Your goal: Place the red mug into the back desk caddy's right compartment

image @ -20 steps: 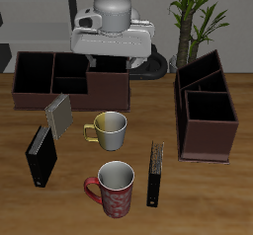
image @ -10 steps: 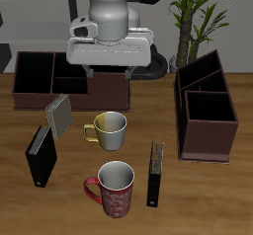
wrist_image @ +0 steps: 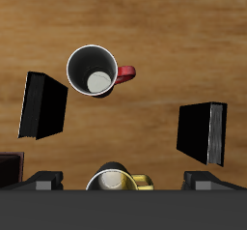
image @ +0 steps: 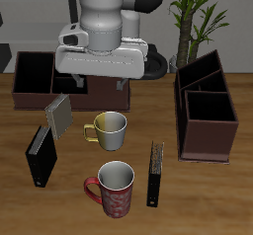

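Observation:
The red mug (image: 116, 188) with white speckles stands upright near the table's front edge, and in the wrist view (wrist_image: 94, 71) its white inside shows. My gripper (image: 101, 83) hangs open and empty high above the table, in front of the back desk caddy (image: 35, 76), well apart from the red mug. In the wrist view the gripper (wrist_image: 123, 182) has its fingertips (wrist_image: 43, 181) spread wide. One large end section of the caddy (image: 33, 73) shows empty. The caddy's other end is hidden behind my gripper.
A pale grey mug with a yellow handle (image: 109, 128) stands between the gripper and the red mug. Black books (image: 42, 152) (image: 155, 173) flank the red mug. A grey book (image: 59, 114) leans nearby. A second dark-brown caddy (image: 206, 106) and a plant (image: 203, 12) are at the side.
My gripper has come lower and forward, now covering more of the back caddy in the exterior view. The mugs and books have not moved.

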Robot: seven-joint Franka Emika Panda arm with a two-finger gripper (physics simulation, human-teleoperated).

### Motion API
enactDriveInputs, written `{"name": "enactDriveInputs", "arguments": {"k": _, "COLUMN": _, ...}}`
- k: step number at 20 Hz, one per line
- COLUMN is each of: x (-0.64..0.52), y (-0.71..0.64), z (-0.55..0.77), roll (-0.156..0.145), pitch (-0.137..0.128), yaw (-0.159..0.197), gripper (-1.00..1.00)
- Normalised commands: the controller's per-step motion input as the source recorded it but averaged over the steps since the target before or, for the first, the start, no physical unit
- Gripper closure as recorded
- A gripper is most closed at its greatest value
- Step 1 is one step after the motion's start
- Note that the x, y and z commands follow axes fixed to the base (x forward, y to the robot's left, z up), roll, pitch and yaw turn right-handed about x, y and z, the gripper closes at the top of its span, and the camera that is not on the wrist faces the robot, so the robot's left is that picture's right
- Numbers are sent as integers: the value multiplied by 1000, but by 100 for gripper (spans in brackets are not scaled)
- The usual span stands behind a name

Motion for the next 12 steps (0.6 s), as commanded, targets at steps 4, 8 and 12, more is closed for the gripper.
{"name": "enactDriveInputs", "arguments": {"k": 4, "x": 304, "y": 6, "z": 44, "roll": 45, "pitch": -20, "yaw": 1, "gripper": -100}}
{"name": "enactDriveInputs", "arguments": {"k": 8, "x": 299, "y": 33, "z": 39, "roll": 39, "pitch": -19, "yaw": 22, "gripper": -100}}
{"name": "enactDriveInputs", "arguments": {"k": 12, "x": 271, "y": -15, "z": 47, "roll": 34, "pitch": -21, "yaw": 9, "gripper": -100}}
